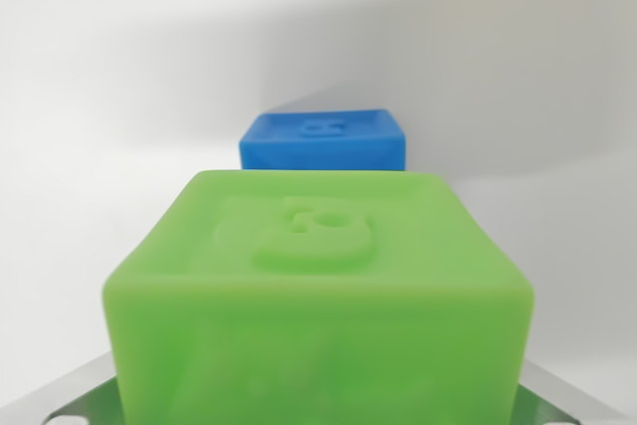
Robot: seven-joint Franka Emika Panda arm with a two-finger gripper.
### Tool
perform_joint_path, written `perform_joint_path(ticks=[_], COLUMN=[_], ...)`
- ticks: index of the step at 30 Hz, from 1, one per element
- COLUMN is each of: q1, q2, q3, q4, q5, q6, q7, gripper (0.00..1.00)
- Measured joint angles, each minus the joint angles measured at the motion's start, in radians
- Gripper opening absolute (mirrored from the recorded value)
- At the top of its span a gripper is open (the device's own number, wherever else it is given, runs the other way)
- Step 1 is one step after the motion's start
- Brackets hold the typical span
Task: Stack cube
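Note:
A green cube (318, 286) with a raised figure on its top face fills the lower half of the wrist view, very close to the camera. It sits between the grey metal parts of my gripper (318, 413), which show only at the bottom corners. The fingertips are hidden by the cube, and the gripper looks shut on it. Beyond the green cube, a smaller-looking blue cube (323, 141) with an embossed top rests on the white surface. It is centred just past the green cube's far edge and partly covered by it.
The white surface (109, 126) stretches to both sides of the blue cube. A soft grey shadow (478, 67) falls over the upper right, behind the blue cube. No other objects show.

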Motion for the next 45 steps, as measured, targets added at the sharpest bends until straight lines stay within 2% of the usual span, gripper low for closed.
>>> perform_joint_path(ticks=[17, 27, 28, 45], q1=[0.000, 0.000, 0.000, 0.000], q2=[0.074, 0.090, 0.090, 0.092], q3=[0.000, 0.000, 0.000, 0.000], q4=[0.008, 0.011, 0.012, 0.012], q5=[0.000, 0.000, 0.000, 0.000], q6=[0.067, 0.081, 0.081, 0.082], q7=[0.001, 0.001, 0.001, 0.001], gripper=[0.00, 0.00, 1.00, 1.00])
